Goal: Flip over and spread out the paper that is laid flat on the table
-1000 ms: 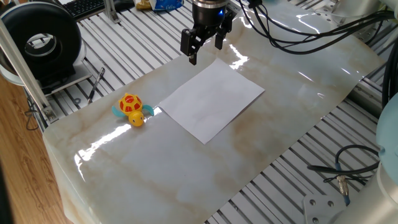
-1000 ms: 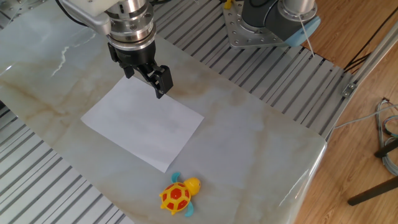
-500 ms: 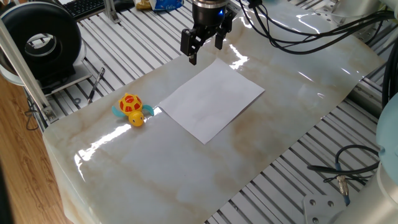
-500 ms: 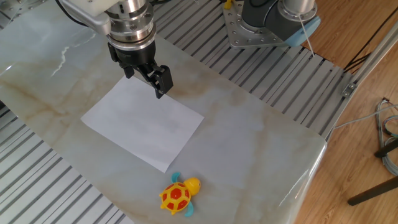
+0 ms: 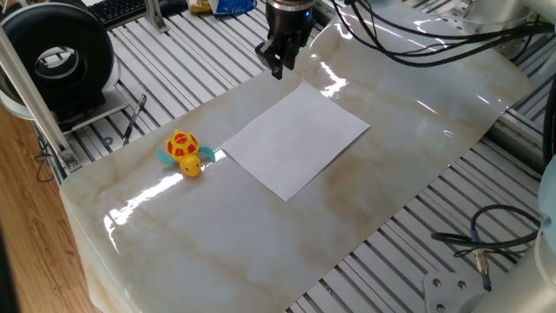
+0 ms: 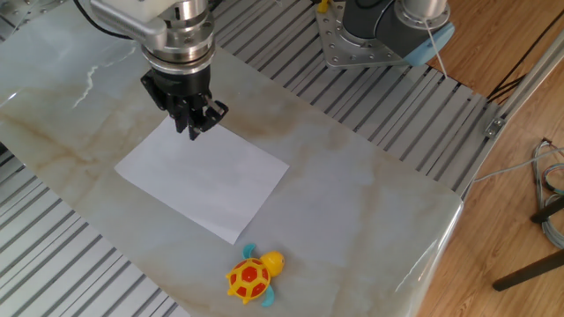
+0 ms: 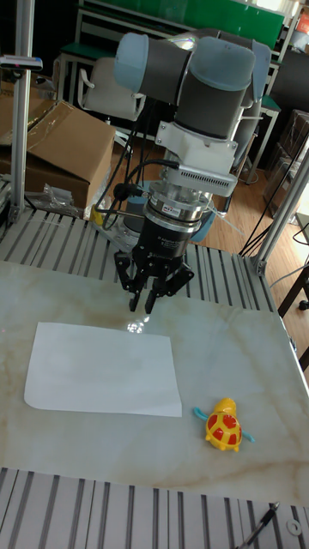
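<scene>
The paper [image 5: 295,139] [image 6: 203,172] [image 7: 103,369] is a plain white sheet lying flat on the marble-look table [image 5: 261,235] [image 6: 352,202] [image 7: 232,360]. My gripper [image 5: 278,68] [image 6: 196,129] [image 7: 143,304] hangs well above the table by the sheet's far edge, close to one corner. Its fingers point down and are drawn together with nothing between them. It is not touching the paper.
A yellow-orange toy turtle [image 5: 184,152] [image 6: 251,276] [image 7: 225,426] sits on the table beside the paper's near corner. Grey ribbed aluminium frame [image 5: 174,78] surrounds the slab. Cables [image 5: 486,243] lie on the frame, and a black round device [image 5: 56,56] stands at its corner.
The gripper's fingers, wide apart before, have closed together. The arm shifted slightly along the paper's far edge. Paper and turtle have not moved.
</scene>
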You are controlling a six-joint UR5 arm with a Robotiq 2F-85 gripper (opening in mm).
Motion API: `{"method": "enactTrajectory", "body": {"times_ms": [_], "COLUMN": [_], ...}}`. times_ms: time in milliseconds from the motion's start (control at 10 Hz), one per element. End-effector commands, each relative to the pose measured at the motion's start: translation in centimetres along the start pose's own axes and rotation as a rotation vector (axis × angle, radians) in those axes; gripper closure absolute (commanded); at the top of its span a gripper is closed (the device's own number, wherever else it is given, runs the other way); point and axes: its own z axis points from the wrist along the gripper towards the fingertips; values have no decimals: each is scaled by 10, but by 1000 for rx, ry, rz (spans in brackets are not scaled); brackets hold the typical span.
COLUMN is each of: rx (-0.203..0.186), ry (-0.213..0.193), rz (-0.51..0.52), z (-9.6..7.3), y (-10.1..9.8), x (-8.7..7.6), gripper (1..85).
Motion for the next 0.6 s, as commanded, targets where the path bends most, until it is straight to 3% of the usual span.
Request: {"method": "enactTrajectory", "body": {"times_ms": [0,200,300,400,500], "rx": [-7,-57,-18,-22,6], "ry": [5,15,6,-3,2], "rz": [-106,-178,-178,-150,-179], "z": [3,11,11,11,11], "y": [-11,-14,-24,-23,-30], "x": [-4,-6,-9,-11,-11], "gripper": [663,607,583,583,570]}}
